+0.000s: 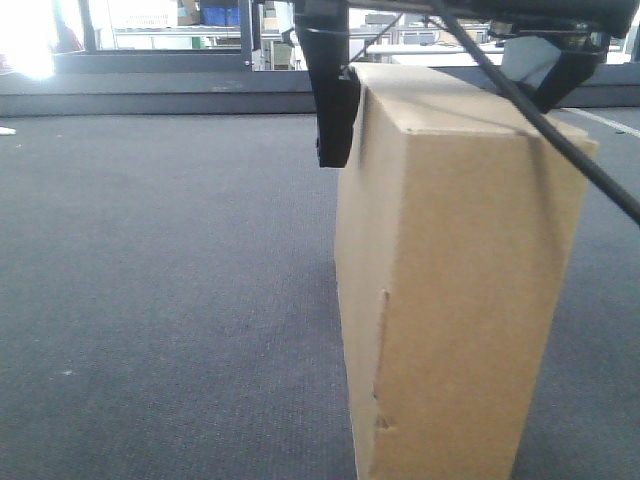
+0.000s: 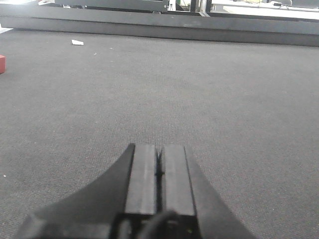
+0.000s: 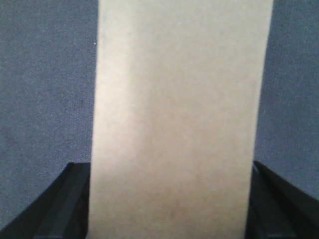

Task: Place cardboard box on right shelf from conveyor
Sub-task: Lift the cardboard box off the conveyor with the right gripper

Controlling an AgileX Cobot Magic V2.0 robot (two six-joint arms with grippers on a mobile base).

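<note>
1. The right gripper point(image 3: 172, 168) is clamped on the cardboard box point(image 3: 174, 99). In the right wrist view its two black fingers point(image 3: 70, 199) lie flush against the carton's two long sides, with no gap showing.
2. In the front view the right gripper point(image 1: 440, 125) comes down from above. One finger presses the box's near left side just below the top edge, and the other sits at the far right top corner.
3. The cardboard box point(image 1: 450, 300) stands tall and upright, plain tan, with a rough vertical seam low on its near corner. Its bottom edge is cut off by the frame, so it cannot be told whether it rests on the belt or hangs just above it.
4. The conveyor point(image 1: 150, 300) spreads around the box on every side, dark grey and finely woven, with a raised rim point(image 1: 150, 95) along its far edge.
5. A black cable point(image 1: 560, 140) slants across the box's upper right corner.
6. The left gripper point(image 2: 159, 149) is closed on nothing, its fingers pressed together low over the belt.
7. In the left wrist view a white scrap point(image 2: 77, 42) lies near the far rim, and a red object point(image 2: 1, 63) is at the left edge.
8. Beyond the rim, blue bins point(image 1: 220, 15) show far back.
</note>
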